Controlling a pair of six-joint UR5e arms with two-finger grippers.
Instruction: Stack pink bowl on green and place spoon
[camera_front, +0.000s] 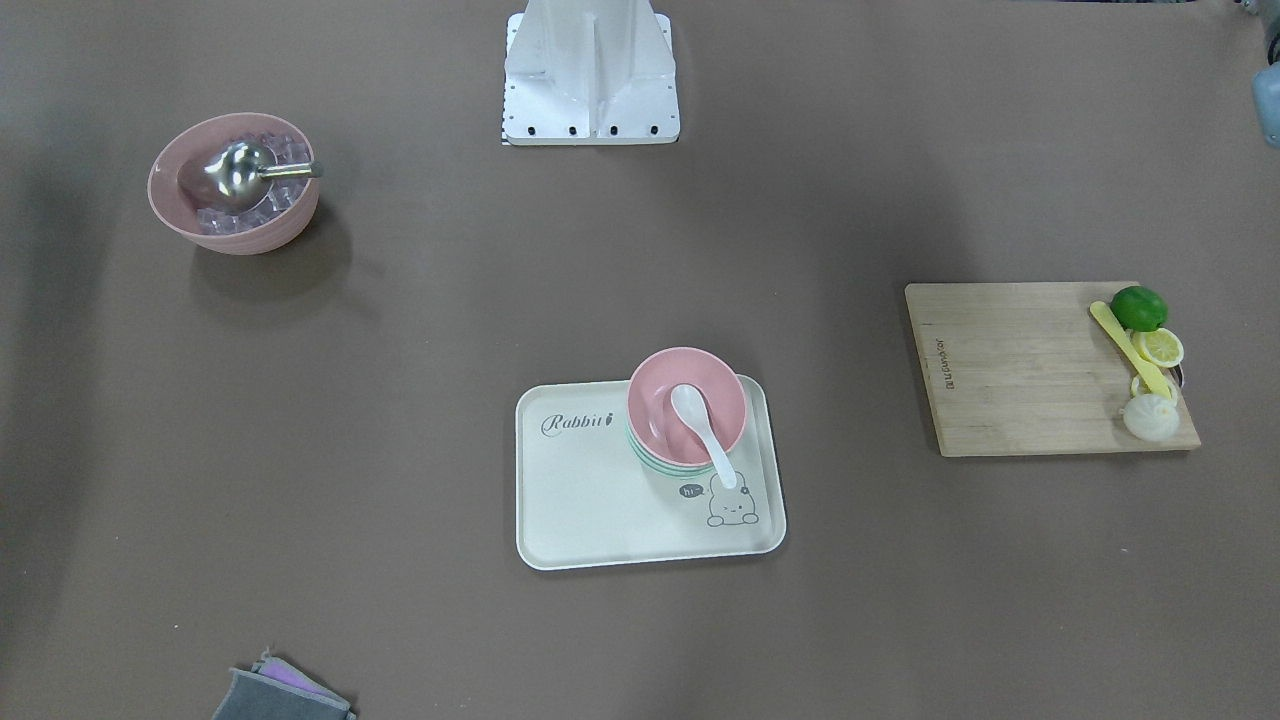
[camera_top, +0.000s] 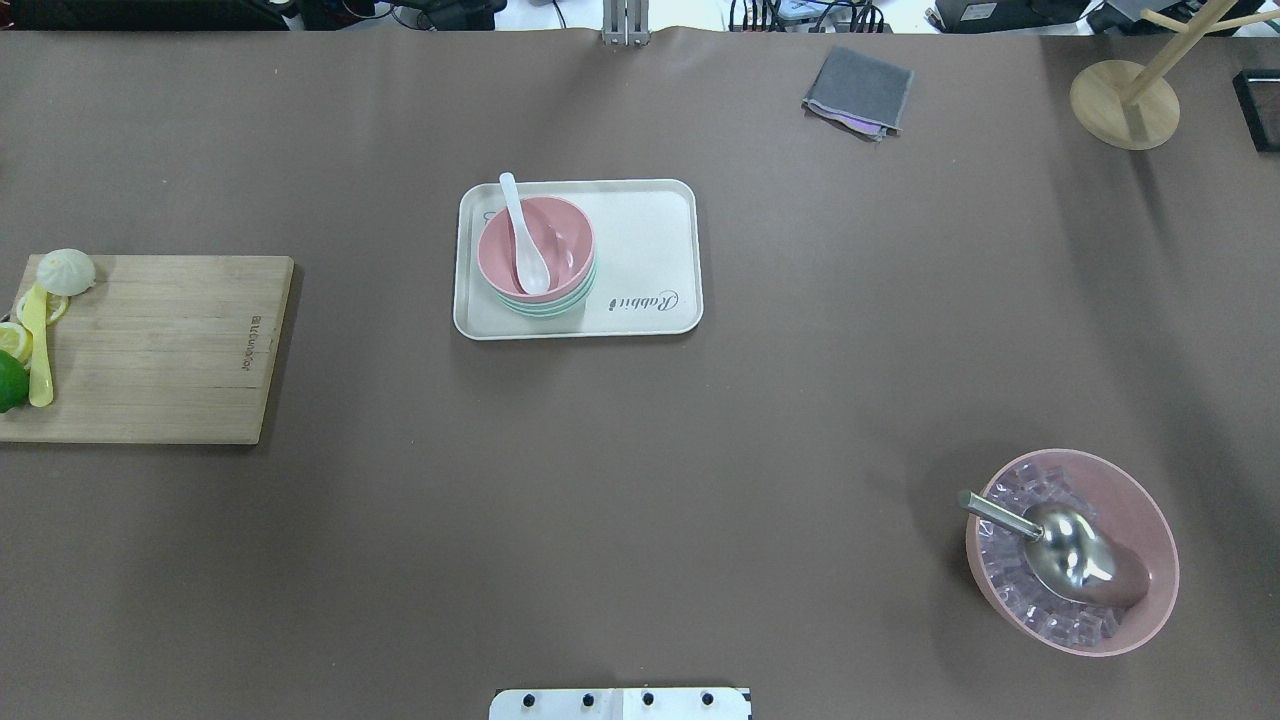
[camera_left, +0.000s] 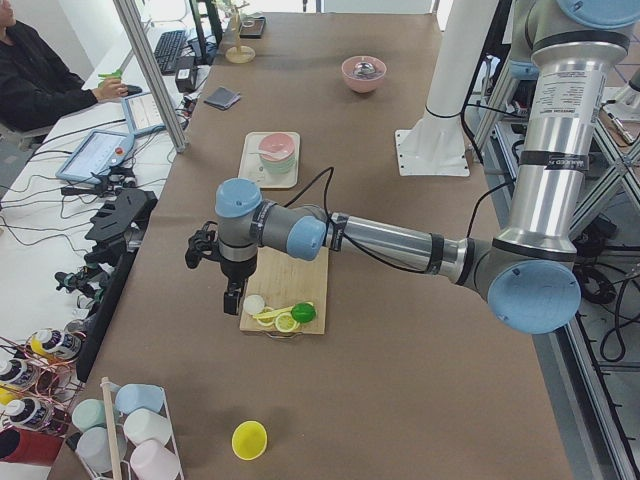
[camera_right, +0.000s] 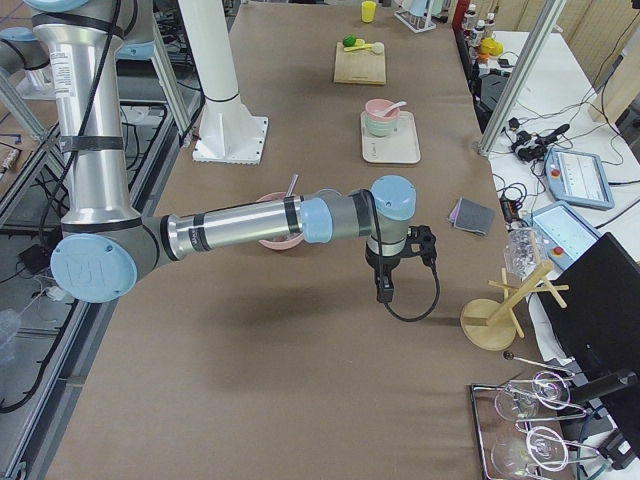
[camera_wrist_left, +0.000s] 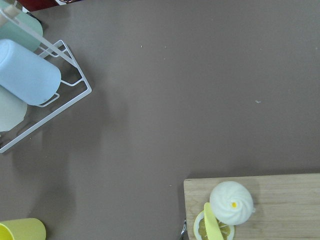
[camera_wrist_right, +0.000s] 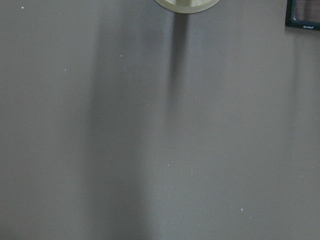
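Pink bowl (camera_front: 687, 400) sits nested on green bowl (camera_top: 545, 306). White spoon (camera_front: 702, 428) lies inside, handle over the rim. The stack is on a tray (camera_front: 590, 500), well apart from both tools. Left tool (camera_left: 232, 297) hangs just beside the cutting board (camera_left: 290, 280). Right tool (camera_right: 384, 288) hangs over the brown surface (camera_right: 300, 350). Opening of either tool: cannot tell.
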